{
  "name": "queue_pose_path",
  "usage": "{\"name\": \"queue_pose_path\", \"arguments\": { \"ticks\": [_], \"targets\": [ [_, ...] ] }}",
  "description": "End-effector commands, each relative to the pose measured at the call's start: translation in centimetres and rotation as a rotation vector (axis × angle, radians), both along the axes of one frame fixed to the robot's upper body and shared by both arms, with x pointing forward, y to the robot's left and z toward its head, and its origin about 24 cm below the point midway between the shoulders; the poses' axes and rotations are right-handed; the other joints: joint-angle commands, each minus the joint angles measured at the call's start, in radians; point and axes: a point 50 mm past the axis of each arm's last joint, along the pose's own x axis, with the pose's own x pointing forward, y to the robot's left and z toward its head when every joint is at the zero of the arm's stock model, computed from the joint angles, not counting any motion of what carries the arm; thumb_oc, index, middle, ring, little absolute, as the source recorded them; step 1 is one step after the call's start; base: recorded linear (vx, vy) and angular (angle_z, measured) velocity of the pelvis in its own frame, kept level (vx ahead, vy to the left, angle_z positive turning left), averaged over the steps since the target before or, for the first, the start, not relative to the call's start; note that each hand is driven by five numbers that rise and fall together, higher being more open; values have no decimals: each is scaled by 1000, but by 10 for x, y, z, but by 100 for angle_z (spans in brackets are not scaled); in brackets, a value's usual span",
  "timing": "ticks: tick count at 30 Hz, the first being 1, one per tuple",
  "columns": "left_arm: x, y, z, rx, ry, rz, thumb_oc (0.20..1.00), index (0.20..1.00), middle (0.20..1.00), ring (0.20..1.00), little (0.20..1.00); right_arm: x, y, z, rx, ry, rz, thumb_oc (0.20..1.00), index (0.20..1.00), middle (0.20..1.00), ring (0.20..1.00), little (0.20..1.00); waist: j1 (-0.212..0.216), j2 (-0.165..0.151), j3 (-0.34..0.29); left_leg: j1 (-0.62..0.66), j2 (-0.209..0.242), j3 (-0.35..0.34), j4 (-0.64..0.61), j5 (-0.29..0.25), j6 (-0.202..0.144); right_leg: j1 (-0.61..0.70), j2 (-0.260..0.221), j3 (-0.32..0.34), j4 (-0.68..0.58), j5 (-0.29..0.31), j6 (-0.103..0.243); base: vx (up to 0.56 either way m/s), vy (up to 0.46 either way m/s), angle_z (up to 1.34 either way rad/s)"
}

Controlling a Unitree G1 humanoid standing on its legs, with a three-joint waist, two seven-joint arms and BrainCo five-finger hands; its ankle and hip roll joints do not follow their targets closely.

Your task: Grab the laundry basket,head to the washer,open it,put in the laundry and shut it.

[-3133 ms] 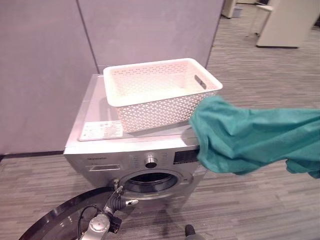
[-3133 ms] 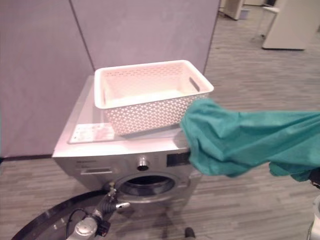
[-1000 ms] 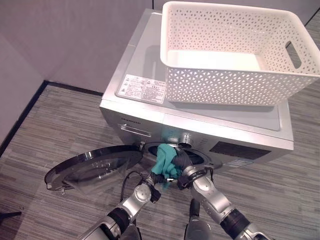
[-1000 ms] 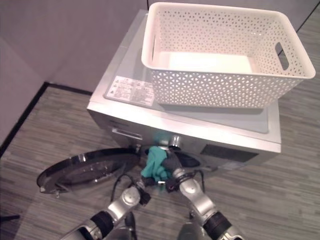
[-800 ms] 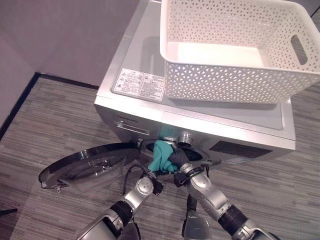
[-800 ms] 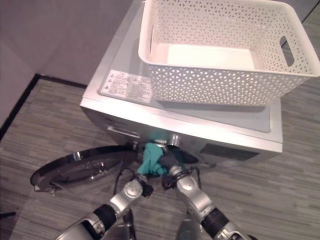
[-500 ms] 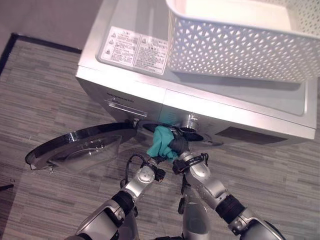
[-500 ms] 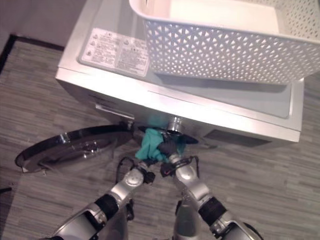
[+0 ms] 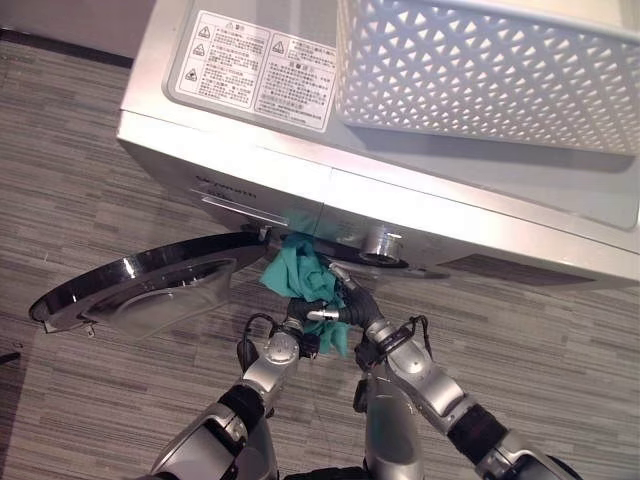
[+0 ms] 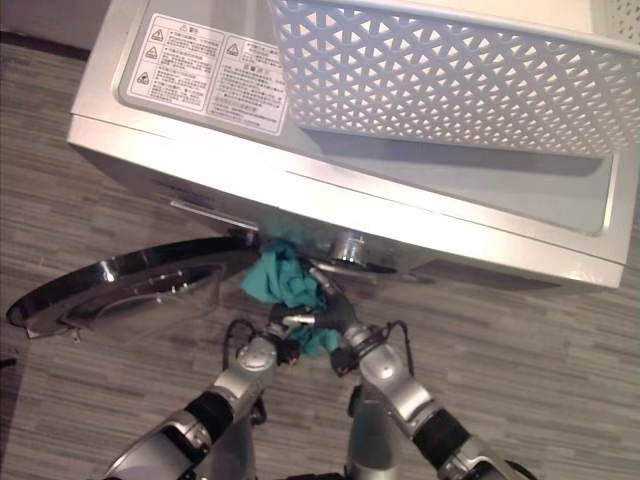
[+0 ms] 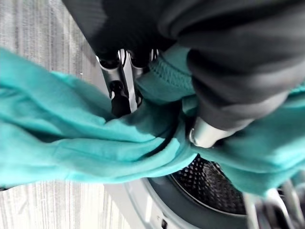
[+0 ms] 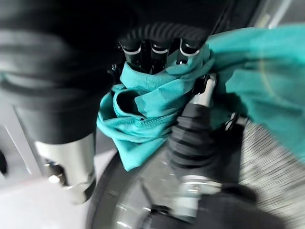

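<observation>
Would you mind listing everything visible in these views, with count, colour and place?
Washer: one, silver, standing on the floor, its front opening facing the robot.
Washer door: one, dark glass with a silver rim, swung open to the robot's left of the opening.
Laundry basket: one, white lattice, resting on top of the washer toward the right.
Label sheet: one, white, stuck on the washer's top left of the basket.
Dial: one, silver, on the front panel.
Garment: one, teal, bunched at the mouth of the drum.
Floor: grey-brown striped.
Left hand: one, fingers curled in the garment.
Right hand: one, fingers spread open at the garment.
</observation>
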Motion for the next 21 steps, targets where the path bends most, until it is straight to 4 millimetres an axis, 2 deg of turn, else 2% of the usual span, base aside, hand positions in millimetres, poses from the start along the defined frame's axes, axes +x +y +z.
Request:
{"name": "queue_pose_path", "arguments": {
  "ticks": [1, 2, 4, 5, 6, 7, 8, 10, 12, 13, 16, 21],
  "targets": [
    [16, -9, 22, -101, -91, 99, 200, 200, 200, 200, 200, -28, -27, -15, -155, -54, -14, 1000, 1000, 1000, 1000, 1000, -30, -20, -16, -7, 95, -19, 72, -56, -14, -98, -51, -13, 23, 21, 35, -6, -75, -2],
    [21, 5, 21, -95, -86, 173, 200, 200, 200, 200, 200, -42, -51, -29, -284, -50, -65, 1000, 1000, 1000, 1000, 1000, -57, -34, -8, -23, 104, -23, 76, -54, -17, -123, -41, -6, 42, 16, 34, -11, -58, 0],
    [21, 4, 21, -96, -85, 173, 200, 200, 200, 200, 200, -42, -51, -29, -286, -50, -66, 1000, 1000, 1000, 1000, 1000, -57, -32, -10, -25, 104, -24, 77, -54, -17, -124, -41, -7, 44, 15, 34, -9, -22, 3],
    [25, 13, 23, -103, -87, 224, 200, 200, 200, 200, 200, -49, -70, -37, -380, -54, -120, 1000, 1000, 1000, 1000, 1000, -76, -44, 0, -34, 110, -25, 79, -53, -20, -139, -35, -3, 55, 12, 35, -24, -59, 1],
    [30, 25, 28, -134, -107, 293, 200, 200, 200, 200, 200, -67, -105, -59, -533, 11, -241, 1000, 1000, 1000, 1000, 1000, -107, -52, 8, -69, 118, -32, 90, -49, -24, -179, -23, 0, 76, 7, 34, -23, -59, 0],
    [29, 25, 28, -134, -107, 292, 200, 200, 200, 200, 200, -67, -105, -59, -533, 11, -242, 1000, 1000, 1000, 1000, 1000, -107, -51, 7, -71, 118, -33, 91, -49, -24, -180, -23, 0, 76, 7, 34, -22, -56, -4],
    [30, 26, 31, -153, -116, 311, 200, 200, 200, 200, 200, -72, -118, -69, -583, 55, -304, 1000, 1000, 1000, 1000, 1000, -114, -51, 12, -84, 119, -35, 93, -47, -25, -192, -21, -1, 81, 7, 33, 0, 0, 0],
    [31, 25, 36, -187, -140, 309, 200, 200, 200, 200, 200, -79, -131, -86, -605, 149, -408, 1000, 1000, 1000, 1000, 1000, -121, -48, 21, -116, 116, -44, 97, -43, -26, -218, -20, -8, 89, 5, 30, -29, -33, -1],
    [31, 17, 38, -180, -148, 276, 200, 200, 200, 200, 200, -89, -144, -113, -654, 304, -505, 1000, 1000, 1000, 1000, 1000, -122, -36, 33, -160, 108, -54, 98, -35, -27, -255, -23, -12, 100, 5, 27, -10, -63, -4],
    [32, 14, 39, -182, -147, 267, 200, 200, 200, 200, 200, -94, -148, -124, -678, 368, -530, 1000, 1000, 1000, 1000, 1000, -121, -30, 33, -182, 100, -54, 95, -30, -28, -279, -24, -11, 101, 8, 26, 3, -62, 0],
    [36, 11, 45, -196, -158, 259, 200, 200, 200, 200, 200, -93, -147, -129, -678, 401, -535, 1000, 1000, 1000, 1000, 1000, -119, -24, 33, -204, 95, -52, 91, -25, -29, -302, -24, -10, 101, 13, 26, 12, -48, 2],
    [43, 5, 60, -246, -196, 253, 200, 200, 200, 200, 200, -84, -132, -128, -665, 380, -469, 1000, 1000, 1000, 1000, 1000, -120, -11, 33, -247, 92, -48, 84, -20, -31, -368, -20, -4, 121, 9, 23, 23, -49, -4]
  ]
}}
